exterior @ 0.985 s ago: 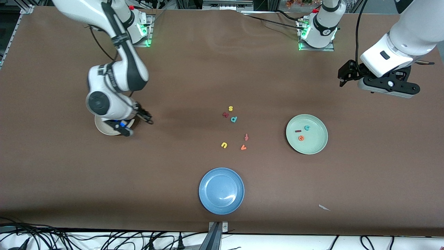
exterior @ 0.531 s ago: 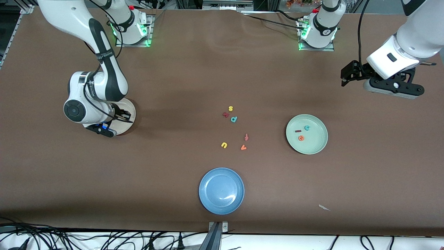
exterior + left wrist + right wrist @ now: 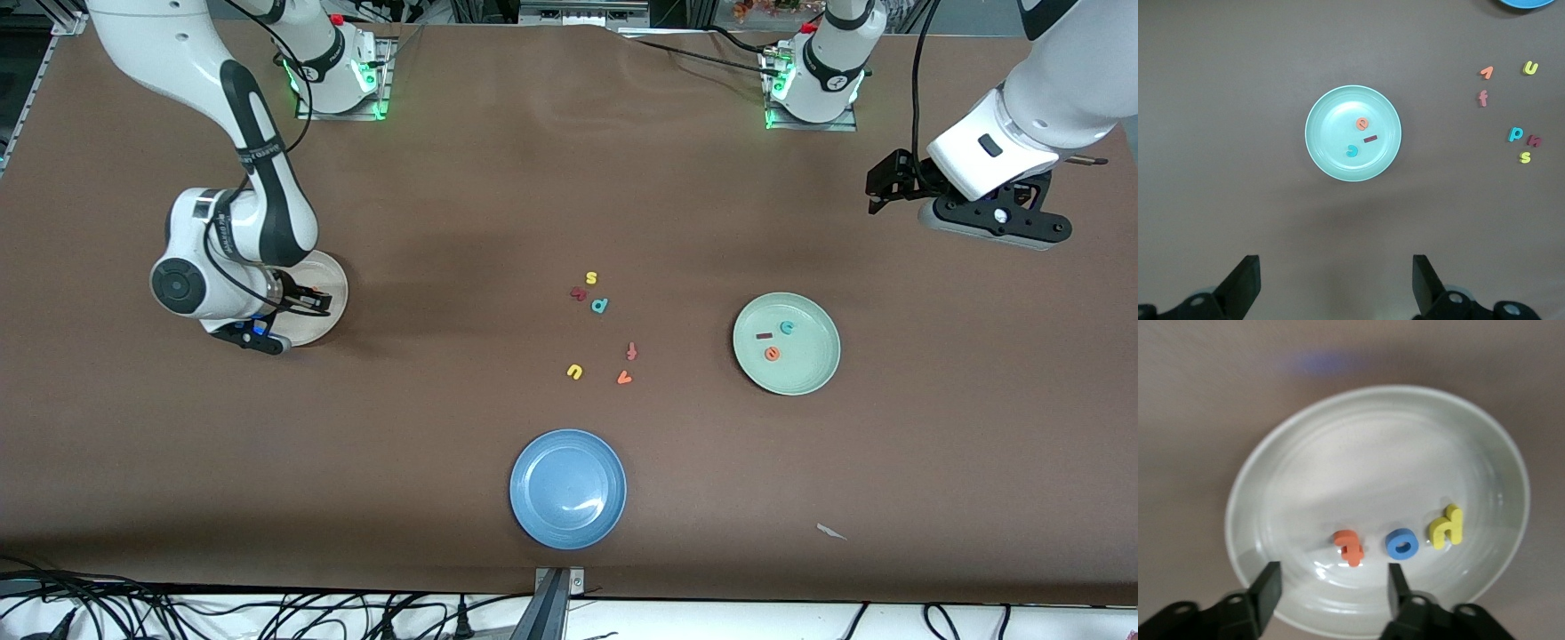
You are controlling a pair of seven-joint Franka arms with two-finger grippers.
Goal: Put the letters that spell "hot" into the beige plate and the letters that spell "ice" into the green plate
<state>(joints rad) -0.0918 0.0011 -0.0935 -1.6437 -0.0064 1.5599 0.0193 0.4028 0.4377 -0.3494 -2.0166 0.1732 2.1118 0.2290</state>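
- Right gripper (image 3: 1331, 587): low over beige plate (image 3: 331, 276) at right arm's end of table; fingers apart, nothing between them.
- Beige plate contents, per right wrist view: orange t (image 3: 1350, 547), blue o (image 3: 1403, 544), yellow h (image 3: 1447, 527), lying flat in a row, none touching.
- Mid-table loose letters: yellow s (image 3: 591, 278), dark red letter (image 3: 579, 293), teal p (image 3: 600, 306) clustered; red-orange f (image 3: 632, 351), yellow u (image 3: 574, 372), orange v (image 3: 624, 378) nearer front camera.
- Blue plate (image 3: 568, 488): nearest front camera of the plates.
- Green plate (image 3: 805, 378): toward left arm's end; holds dark red i (image 3: 764, 336), teal c (image 3: 787, 327), orange e (image 3: 772, 354), close together, apart.
- Left gripper (image 3: 1335, 283): waits high over bare table, fingers wide apart, holding nothing.
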